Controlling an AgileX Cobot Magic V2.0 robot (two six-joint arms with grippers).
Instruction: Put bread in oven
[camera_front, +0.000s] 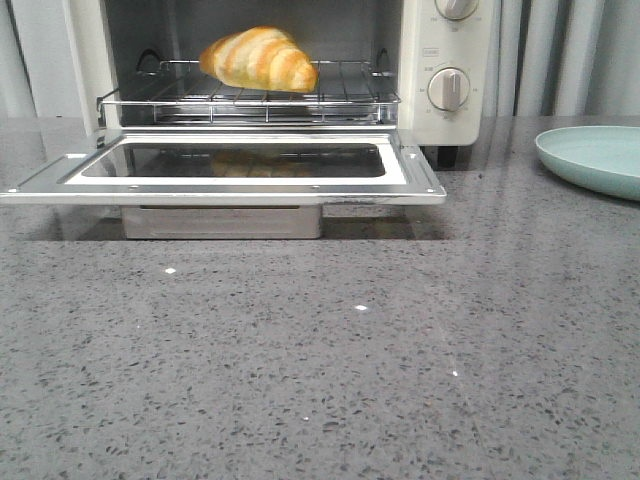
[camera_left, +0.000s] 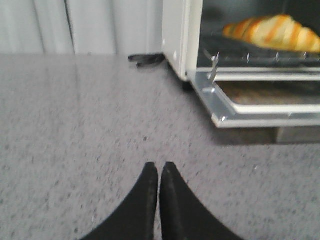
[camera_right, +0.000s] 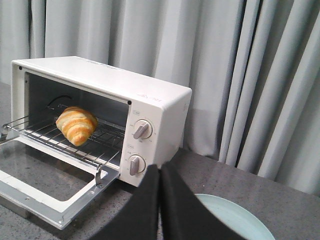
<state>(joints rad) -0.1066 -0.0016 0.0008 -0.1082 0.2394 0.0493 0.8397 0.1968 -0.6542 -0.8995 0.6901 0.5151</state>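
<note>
Your bread (camera_front: 260, 58) already sits on the wire rack (camera_front: 250, 95) inside the toaster oven (camera_right: 150, 107), ahead of and below your right gripper (camera_right: 159, 172), whose jaws are pressed together and empty. Your left gripper (camera_left: 159, 170) is likewise closed on nothing. The drop-down door (camera_front: 225, 165) hangs open; I judge closing it comes next, so lift from its front edge.

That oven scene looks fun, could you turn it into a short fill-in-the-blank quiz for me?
1. The bread lies on the wire ____ inside the oven.
2. The oven's glass door is ____.
3. The pale green plate holds ____.
4. Both end effectors, left and right, are ____.

Missing words: rack; open; nothing; shut
</note>
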